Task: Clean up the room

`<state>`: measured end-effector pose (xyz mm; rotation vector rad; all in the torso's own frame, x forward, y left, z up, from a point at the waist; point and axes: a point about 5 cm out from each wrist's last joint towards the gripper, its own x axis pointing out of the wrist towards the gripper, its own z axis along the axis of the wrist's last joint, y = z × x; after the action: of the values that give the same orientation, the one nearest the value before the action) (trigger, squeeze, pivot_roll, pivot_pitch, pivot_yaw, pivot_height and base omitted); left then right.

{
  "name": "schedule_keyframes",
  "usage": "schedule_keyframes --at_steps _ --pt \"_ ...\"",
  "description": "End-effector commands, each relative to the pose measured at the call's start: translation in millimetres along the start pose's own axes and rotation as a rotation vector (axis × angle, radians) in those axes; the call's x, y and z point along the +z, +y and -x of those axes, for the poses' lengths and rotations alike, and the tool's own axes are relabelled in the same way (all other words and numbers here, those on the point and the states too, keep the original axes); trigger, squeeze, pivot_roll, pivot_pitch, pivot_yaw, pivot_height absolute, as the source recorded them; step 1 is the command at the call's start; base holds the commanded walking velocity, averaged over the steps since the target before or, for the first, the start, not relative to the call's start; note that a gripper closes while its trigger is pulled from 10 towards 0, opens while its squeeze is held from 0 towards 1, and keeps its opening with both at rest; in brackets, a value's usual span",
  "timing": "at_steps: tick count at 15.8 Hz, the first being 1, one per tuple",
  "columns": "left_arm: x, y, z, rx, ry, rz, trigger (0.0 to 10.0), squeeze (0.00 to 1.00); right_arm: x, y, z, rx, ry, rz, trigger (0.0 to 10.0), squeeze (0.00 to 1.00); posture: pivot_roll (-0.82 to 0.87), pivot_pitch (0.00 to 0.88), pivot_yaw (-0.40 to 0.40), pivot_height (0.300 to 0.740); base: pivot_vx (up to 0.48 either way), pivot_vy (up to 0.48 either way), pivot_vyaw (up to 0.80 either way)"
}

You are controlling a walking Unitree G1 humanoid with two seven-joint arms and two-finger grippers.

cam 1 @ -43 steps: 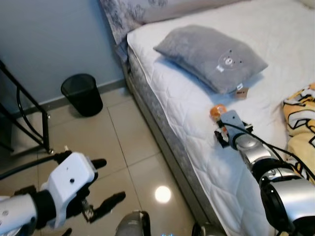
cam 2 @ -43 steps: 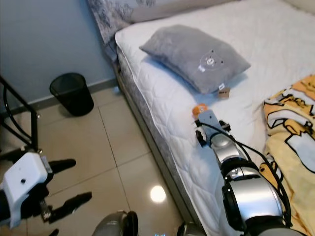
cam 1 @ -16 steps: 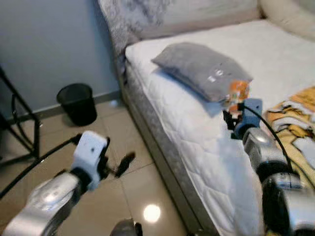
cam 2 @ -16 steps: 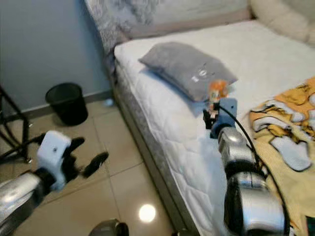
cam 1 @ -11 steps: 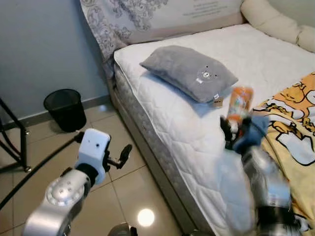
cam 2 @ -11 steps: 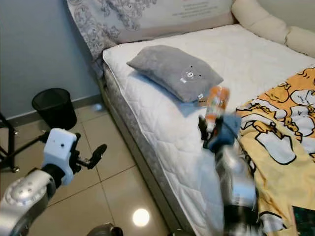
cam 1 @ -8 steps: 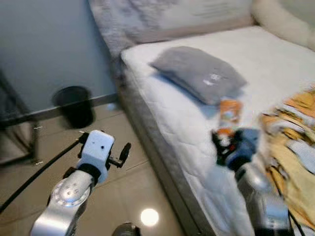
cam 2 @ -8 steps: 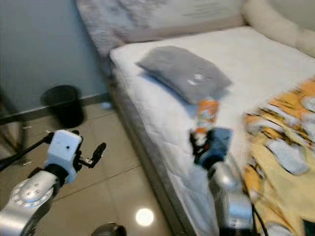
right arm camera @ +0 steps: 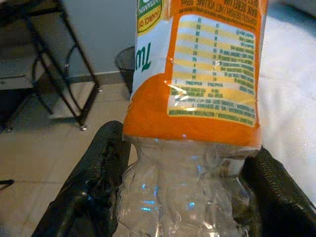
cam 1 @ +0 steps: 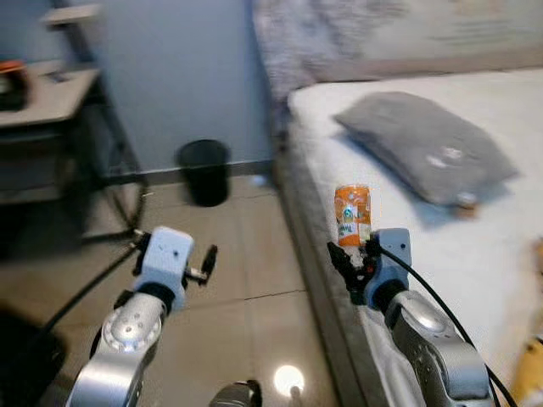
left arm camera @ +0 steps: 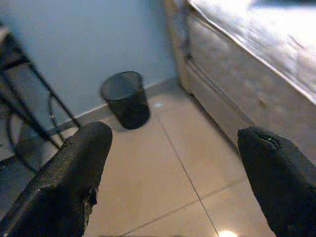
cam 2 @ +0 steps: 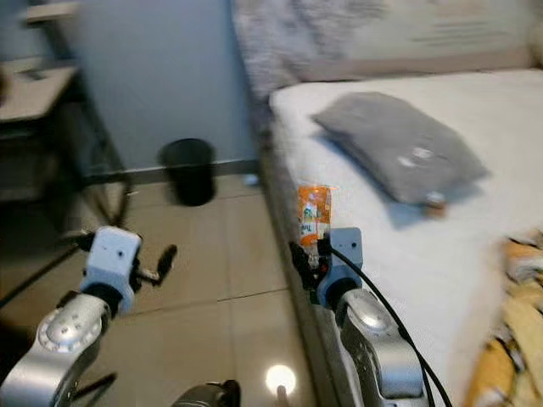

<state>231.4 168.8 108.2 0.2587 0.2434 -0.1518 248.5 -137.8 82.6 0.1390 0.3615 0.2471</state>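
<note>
Right gripper (cam 1: 355, 270): raised at the near edge of the bed (cam 1: 509, 246), fingers (right arm camera: 101, 163) clamped on either side of a bottle.
Bottle (cam 1: 352, 217): clear crumpled plastic with an orange and white label, held upright above the mattress edge, label end up.
Left gripper (cam 1: 204, 264): held out over the tiled floor (cam 1: 246, 254), fingers (left arm camera: 74, 173) spread wide with nothing between them, pointed toward the bin.
Bin (cam 1: 204, 172): black mesh, upright on the floor against the blue wall (cam 1: 178, 76), near the head corner of the bed, well apart from both grippers.
Pillow (cam 1: 428, 157): grey, lying flat on the white mattress, beyond the bottle.
Desk (cam 1: 47, 97): at the left by the wall, dark metal legs; a blurred item on top cannot be made out.
Headboard cushion (cam 1: 373, 34): patterned grey and white, at the head of the bed.
</note>
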Motion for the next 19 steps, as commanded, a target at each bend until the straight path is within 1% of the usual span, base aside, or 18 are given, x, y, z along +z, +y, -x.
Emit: schedule_keyframes --at_steps 1,2,4,5,6,7,9,11,13,15,16,19 --pt "8 1.0 -4.3 0.007 -0.054 0.023 10.0 0.0 12 -2.9 -3.6 -0.044 -0.045 -0.029 10.0 0.0 -0.02 0.0 0.04 0.74 0.0 0.0 0.8" --pt "12 0.0 -8.4 0.005 -0.076 0.047 10.0 0.0 15 -6.5 -5.3 -0.056 -0.057 -0.048 10.0 0.0 -0.02 0.0 0.033 0.74 0.0 0.0 0.0" --pt "13 -0.4 -12.5 -0.004 -0.083 0.066 10.0 0.0 16 -13.4 -9.1 -0.089 -0.059 -0.051 10.0 0.0 -0.02 0.0 0.036 0.74 0.0 0.0 0.0" --pt "14 0.6 -15.6 -0.015 -0.093 0.101 10.0 0.0 22 -12.6 -12.3 -0.075 -0.067 -0.031 10.0 0.0 -0.04 0.0 0.044 0.74 0.0 0.0 0.0" --pt "15 2.1 -16.6 -0.013 -0.095 0.109 10.0 0.0 24 -11.0 -13.6 -0.064 -0.07 -0.02 10.0 0.0 -0.05 0.0 0.043 0.74 0.0 0.0 0.0" --pt "13 6.0 -19.3 -0.002 -0.095 0.116 10.0 0.0 27 -7.9 -14.6 -0.021 -0.073 0.038 10.0 0.0 -0.05 0.0 0.037 0.74 0.24 0.0 0.0" --pt "11 10.2 -22.1 0.025 -0.088 0.115 10.0 0.0 26 -11.1 -14.8 -0.022 -0.061 0.042 10.0 0.0 -0.05 0.0 0.038 0.74 0.244 0.0 0.8" --pt "9 11.8 -22.5 0.036 -0.075 0.114 10.0 0.0 27 -10.1 -16.3 -0.017 -0.066 0.042 10.0 0.0 -0.06 0.0 0.041 0.74 0.247 0.0 0.8" --pt "4 7.7 -20.1 0.021 -0.05 0.096 10.0 0.0 23 -7.2 -16.1 -0.007 -0.031 0.058 10.0 0.0 -0.04 0.0 0.027 0.74 0.246 0.0 0.0" --pt "5 7.8 -21.1 0.005 -0.063 0.095 10.0 0.0 21 -5.9 -14.8 0.0 -0.034 0.033 10.0 0.0 -0.05 0.0 0.041 0.74 0.268 0.0 0.0" --pt "5 8.0 -21.6 0.011 -0.064 0.087 10.0 0.0 21 -9.6 -15.7 -0.029 -0.039 0.029 10.0 0.0 -0.04 0.0 0.04 0.74 0.296 0.0 0.0" --pt "8 8.4 -22.2 0.008 -0.078 0.086 10.0 0.0 24 -6.2 -17.6 -0.021 -0.05 0.056 10.0 0.0 -0.04 0.0 0.038 0.74 0.335 0.0 0.0"
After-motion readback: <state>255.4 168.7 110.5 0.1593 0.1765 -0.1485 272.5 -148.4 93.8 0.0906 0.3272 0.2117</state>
